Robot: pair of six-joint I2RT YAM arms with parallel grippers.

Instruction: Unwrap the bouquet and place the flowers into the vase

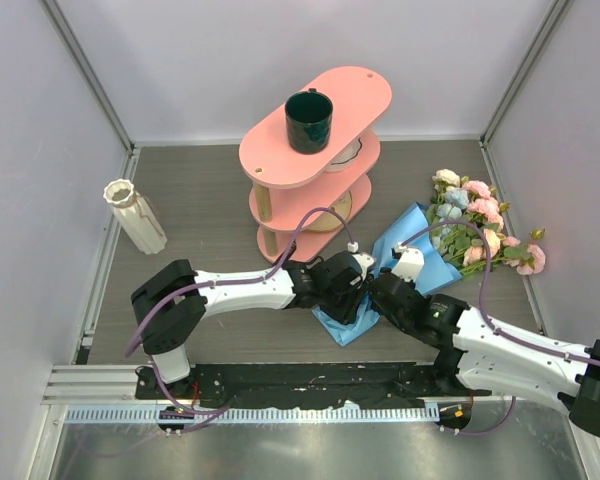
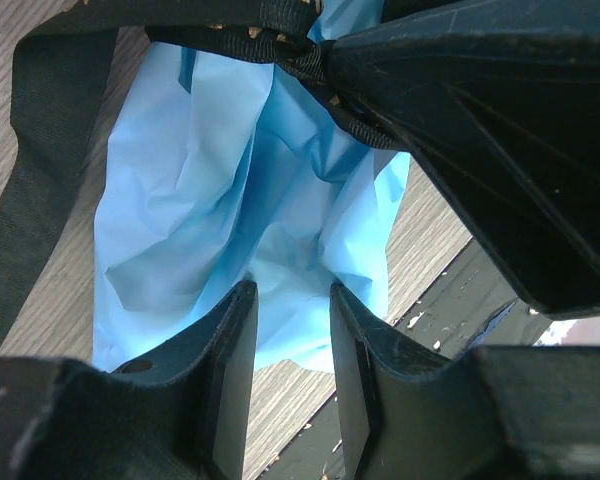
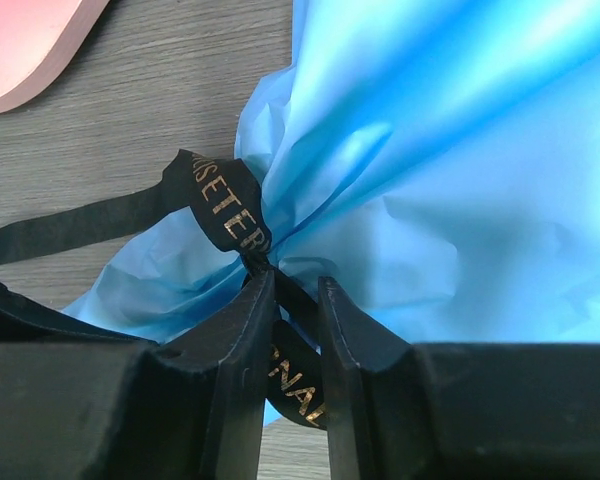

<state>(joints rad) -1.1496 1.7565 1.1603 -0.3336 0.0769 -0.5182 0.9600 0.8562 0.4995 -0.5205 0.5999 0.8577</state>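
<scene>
The bouquet lies on the table right of centre, its pink, cream and pale-blue flowers (image 1: 477, 222) pointing to the far right. Its blue wrapping paper (image 1: 412, 248) is gathered at the near end and tied by a black ribbon (image 3: 225, 200) with gold letters. My left gripper (image 2: 290, 290) is part open over the bunched lower end of the paper (image 2: 200, 180). My right gripper (image 3: 295, 282) is part open at a loop of the ribbon just below the knot. In the top view both grippers (image 1: 358, 285) (image 1: 385, 290) meet at the wrapped end. The cream ribbed vase (image 1: 133, 215) stands at the far left.
A pink three-tier shelf (image 1: 355, 95) stands behind the grippers, with a dark green mug (image 1: 309, 120) on its top tier. Grey walls close in both sides. The black base rail (image 1: 300, 385) runs along the near edge.
</scene>
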